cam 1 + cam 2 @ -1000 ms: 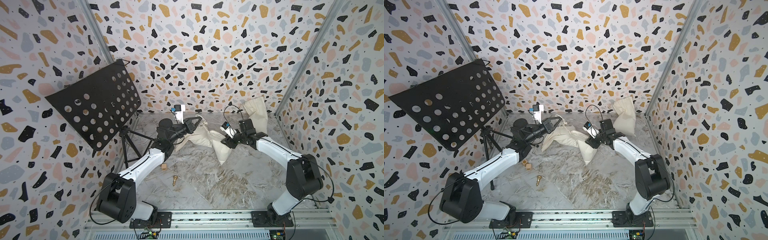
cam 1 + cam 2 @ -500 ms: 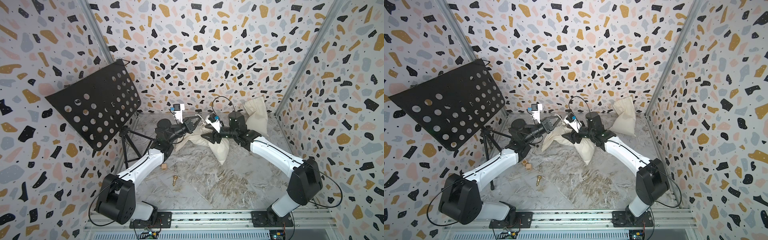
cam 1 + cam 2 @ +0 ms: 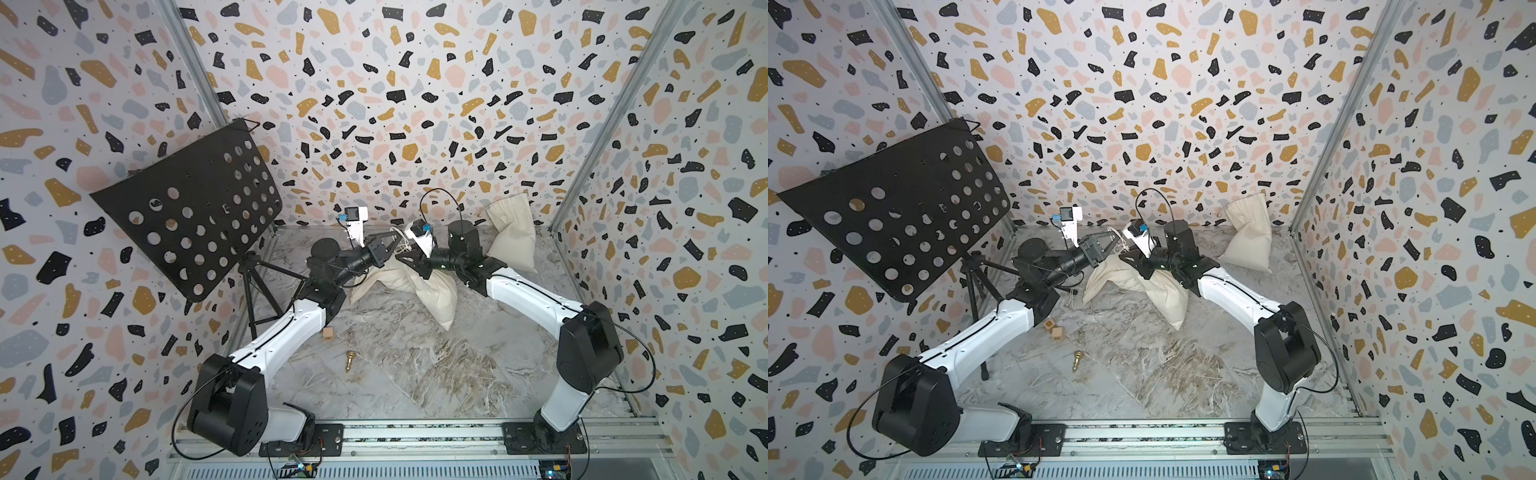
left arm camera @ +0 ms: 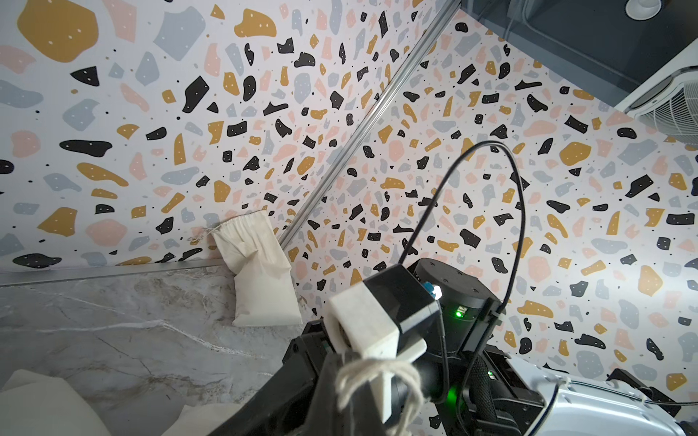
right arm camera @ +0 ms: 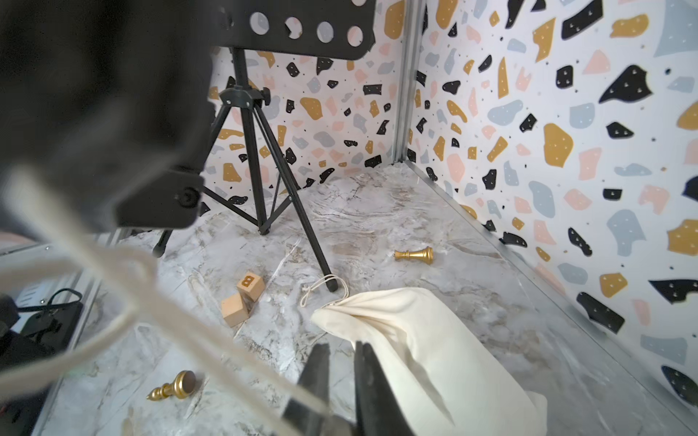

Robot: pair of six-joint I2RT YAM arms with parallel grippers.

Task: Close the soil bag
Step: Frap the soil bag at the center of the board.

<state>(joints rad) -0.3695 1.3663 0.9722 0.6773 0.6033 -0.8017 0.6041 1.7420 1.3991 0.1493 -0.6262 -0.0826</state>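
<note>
Cream cloth soil bag (image 3: 432, 291) hanging just beneath both finger pairs; left gripper (image 3: 397, 242) clenched on white twisted cord (image 4: 377, 373), right gripper (image 5: 342, 347) pinched nearly closed around same cord.

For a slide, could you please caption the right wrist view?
Right end effector, nearly shut, meets a drawstring above a cream bag.

The cream cloth soil bag (image 5: 415, 339) hangs over the marble floor (image 5: 377, 211), puckered neck below a white cord loop (image 5: 325, 285).
</note>
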